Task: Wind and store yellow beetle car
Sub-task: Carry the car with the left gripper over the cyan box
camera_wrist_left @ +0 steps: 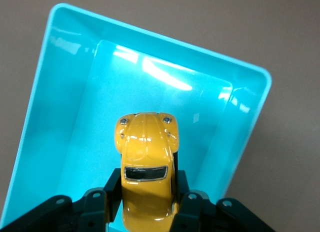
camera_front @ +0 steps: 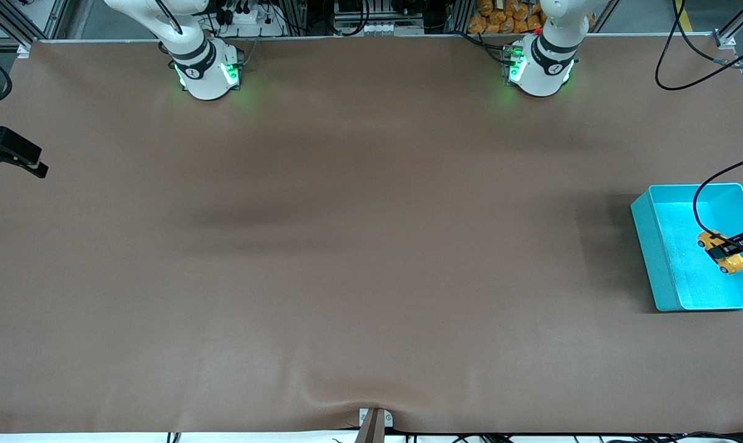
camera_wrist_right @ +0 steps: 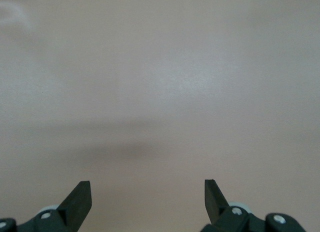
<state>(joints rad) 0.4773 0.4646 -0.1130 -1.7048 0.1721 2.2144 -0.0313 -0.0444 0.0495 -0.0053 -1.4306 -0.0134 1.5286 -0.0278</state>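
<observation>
Left gripper (camera_front: 729, 248) at the front view's right edge, clamped on the yellow beetle car (camera_front: 722, 252) over the teal bin (camera_front: 654, 246), right gripper (camera_wrist_right: 148, 197) spread wide and empty above the brown table (camera_front: 346, 246), waiting

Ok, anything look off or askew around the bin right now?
Nothing stands out. The left gripper holds the yellow beetle car over the teal bin, which sits flat and undamaged. The right gripper waits open above bare table.

Robot lab: aluminium framing (camera_front: 14, 24), cables (camera_front: 691, 55), covered table (camera_front: 346, 246)
</observation>
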